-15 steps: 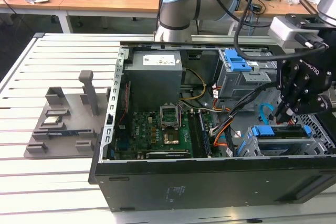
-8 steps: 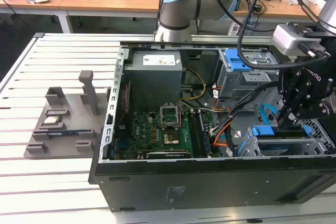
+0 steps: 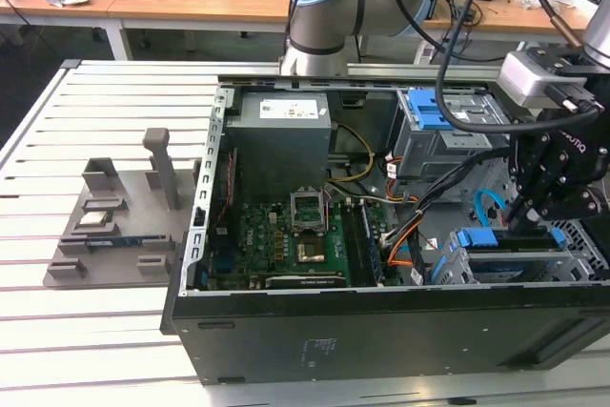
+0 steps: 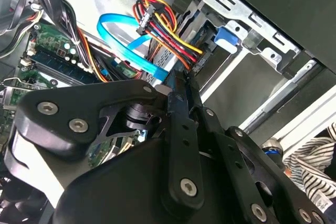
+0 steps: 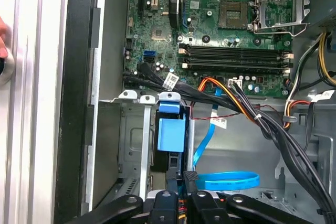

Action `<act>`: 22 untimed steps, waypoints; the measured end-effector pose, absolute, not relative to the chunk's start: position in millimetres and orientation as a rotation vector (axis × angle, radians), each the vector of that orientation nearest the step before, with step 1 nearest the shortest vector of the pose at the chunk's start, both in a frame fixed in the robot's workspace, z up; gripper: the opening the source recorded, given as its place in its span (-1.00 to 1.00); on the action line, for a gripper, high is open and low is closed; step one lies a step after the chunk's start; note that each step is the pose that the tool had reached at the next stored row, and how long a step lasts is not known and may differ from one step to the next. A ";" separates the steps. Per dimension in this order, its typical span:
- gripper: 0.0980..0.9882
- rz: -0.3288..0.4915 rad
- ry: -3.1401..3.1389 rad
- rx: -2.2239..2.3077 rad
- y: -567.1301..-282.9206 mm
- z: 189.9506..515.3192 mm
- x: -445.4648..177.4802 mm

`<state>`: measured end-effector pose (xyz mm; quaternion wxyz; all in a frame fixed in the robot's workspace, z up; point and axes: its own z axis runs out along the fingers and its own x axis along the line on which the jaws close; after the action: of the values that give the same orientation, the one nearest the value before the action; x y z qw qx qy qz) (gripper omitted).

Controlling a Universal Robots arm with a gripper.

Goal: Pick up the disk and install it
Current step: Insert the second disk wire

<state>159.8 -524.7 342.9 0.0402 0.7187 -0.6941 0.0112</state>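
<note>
The disk sits in the grey drive cage at the near corner of the open computer case, on the exterior view's right. Its blue carrier bracket shows edge-on in the cage slot in the first wrist view. My gripper reaches down into the case directly over the disk. Its black fingers are nearly closed, with their tips at the carrier's end. In the second wrist view the nearly closed fingers point at the cage wall. Something is most likely pinched between them.
Orange, yellow and black cables and a blue flat cable run close beside the cage. The motherboard and power supply fill the case's other side. A grey parts fixture stands outside. A person's striped sleeve is nearby.
</note>
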 end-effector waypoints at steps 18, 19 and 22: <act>-0.68 0.034 -2.127 2.202 -522.6 351.7 162.0; -0.68 0.034 -2.126 2.202 -520.1 359.1 162.1; -0.98 0.035 -2.126 2.202 -513.7 383.7 162.1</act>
<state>162.1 -513.7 383.7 0.0404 0.7187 -0.6941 0.0114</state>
